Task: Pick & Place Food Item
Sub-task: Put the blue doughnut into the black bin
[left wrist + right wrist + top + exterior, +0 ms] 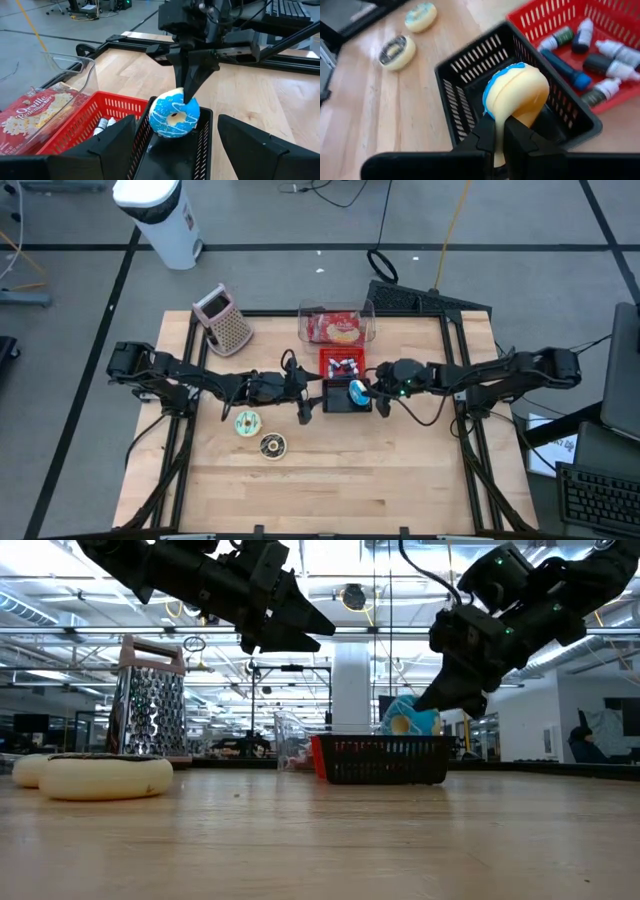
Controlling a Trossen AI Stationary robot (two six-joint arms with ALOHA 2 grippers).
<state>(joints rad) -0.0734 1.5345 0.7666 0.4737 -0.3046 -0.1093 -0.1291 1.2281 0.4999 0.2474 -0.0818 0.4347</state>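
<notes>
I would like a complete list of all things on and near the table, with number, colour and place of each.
blue-iced doughnut: 1, blue with white lines, held over the black basket
black basket: 1, black, table centre
red basket: 1, red, directly behind the black basket, holding small bottles
clear tub: 1, transparent, behind the red basket, with a popcorn packet
doughnuts on the table: 2, pale with teal and with dark icing, in front of the left arm
grater: 1, metal with a pink handle, back left
bin: 1, white, on the floor beyond the table
left gripper: open, beside the black basket
right gripper: shut on the blue-iced doughnut
</notes>
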